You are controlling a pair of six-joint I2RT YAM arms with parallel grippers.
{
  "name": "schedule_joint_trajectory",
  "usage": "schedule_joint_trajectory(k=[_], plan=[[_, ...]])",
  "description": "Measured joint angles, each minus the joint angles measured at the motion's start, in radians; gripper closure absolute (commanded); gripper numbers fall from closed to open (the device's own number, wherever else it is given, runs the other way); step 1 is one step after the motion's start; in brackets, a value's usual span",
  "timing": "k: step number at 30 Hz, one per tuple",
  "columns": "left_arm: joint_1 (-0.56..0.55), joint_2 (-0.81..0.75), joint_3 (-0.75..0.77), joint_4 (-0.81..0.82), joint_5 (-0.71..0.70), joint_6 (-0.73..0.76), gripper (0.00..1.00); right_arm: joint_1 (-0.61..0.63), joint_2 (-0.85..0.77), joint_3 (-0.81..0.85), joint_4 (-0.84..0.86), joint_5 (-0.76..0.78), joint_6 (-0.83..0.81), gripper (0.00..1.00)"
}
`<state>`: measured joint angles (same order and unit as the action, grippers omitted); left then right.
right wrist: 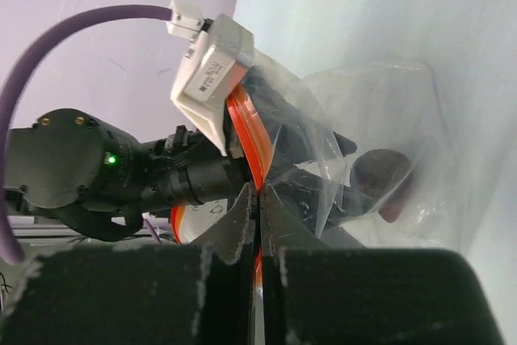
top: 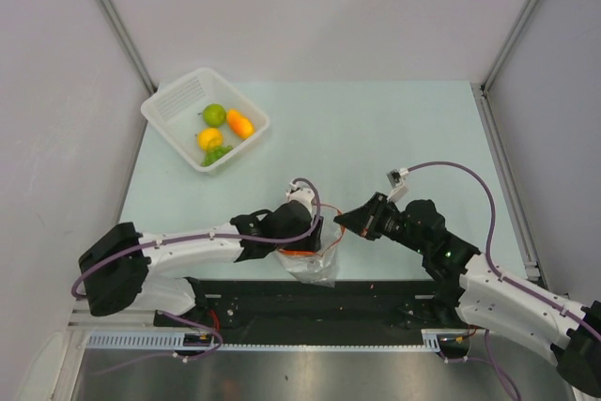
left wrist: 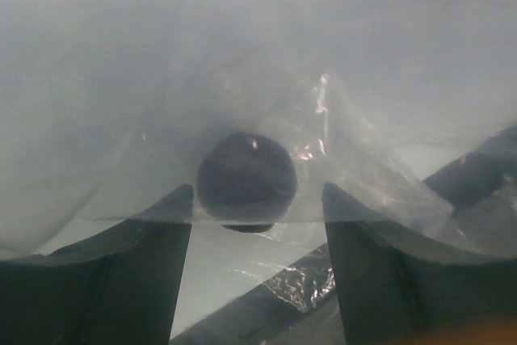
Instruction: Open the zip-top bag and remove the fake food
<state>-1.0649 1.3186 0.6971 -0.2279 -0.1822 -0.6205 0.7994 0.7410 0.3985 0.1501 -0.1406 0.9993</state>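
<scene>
The clear zip-top bag [top: 315, 269] lies at the table's near edge between the arms. My right gripper [top: 344, 223] is shut on its red-orange zip strip [right wrist: 249, 139] and holds that edge up. My left gripper [top: 305, 247] is inside the bag mouth with its jaws open. In the left wrist view a small dark round piece [left wrist: 246, 177] lies in the bag just past the open fingertips [left wrist: 184, 199]. It also shows through the plastic in the right wrist view [right wrist: 384, 179]. The green pear [top: 214, 115], yellow-orange fruit [top: 209, 138], orange carrot piece [top: 240, 124] and green bits [top: 218, 152] lie in the basket.
The white slotted basket [top: 169, 105] stands at the table's far left corner. Grey walls close in the table on the left, the back and the right. The black base rail [top: 310, 302] runs just below the bag.
</scene>
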Motion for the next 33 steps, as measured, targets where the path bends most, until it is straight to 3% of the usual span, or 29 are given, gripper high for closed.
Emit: schedule_joint_trajectory(k=[10,14,17,19,20,25,26,33], plan=[[-0.002,0.079,-0.035,0.055,0.013,-0.004,0.36,0.005,-0.008,-0.002,-0.027,0.001,-0.006,1.0],[-0.003,0.113,-0.034,0.081,0.013,-0.001,0.29,0.01,-0.012,-0.008,-0.027,0.004,-0.006,1.0],[-0.003,0.143,-0.029,0.095,0.012,0.003,0.3,0.017,-0.011,-0.009,-0.027,0.005,-0.007,1.0],[-0.004,0.162,-0.015,0.108,0.016,0.002,0.37,0.023,-0.012,-0.009,-0.027,0.006,-0.006,1.0],[-0.004,0.174,-0.007,0.114,0.016,0.003,0.48,0.027,-0.012,-0.01,-0.026,0.012,-0.006,1.0],[-0.004,0.213,0.019,0.148,0.021,0.012,0.66,0.045,-0.012,-0.02,-0.026,0.024,-0.006,1.0],[-0.004,0.214,0.019,0.151,0.021,0.012,0.74,0.048,-0.012,-0.021,-0.026,0.027,-0.006,1.0],[-0.004,0.211,0.019,0.15,0.03,0.027,0.93,0.051,-0.027,-0.023,-0.048,0.053,-0.021,1.0]])
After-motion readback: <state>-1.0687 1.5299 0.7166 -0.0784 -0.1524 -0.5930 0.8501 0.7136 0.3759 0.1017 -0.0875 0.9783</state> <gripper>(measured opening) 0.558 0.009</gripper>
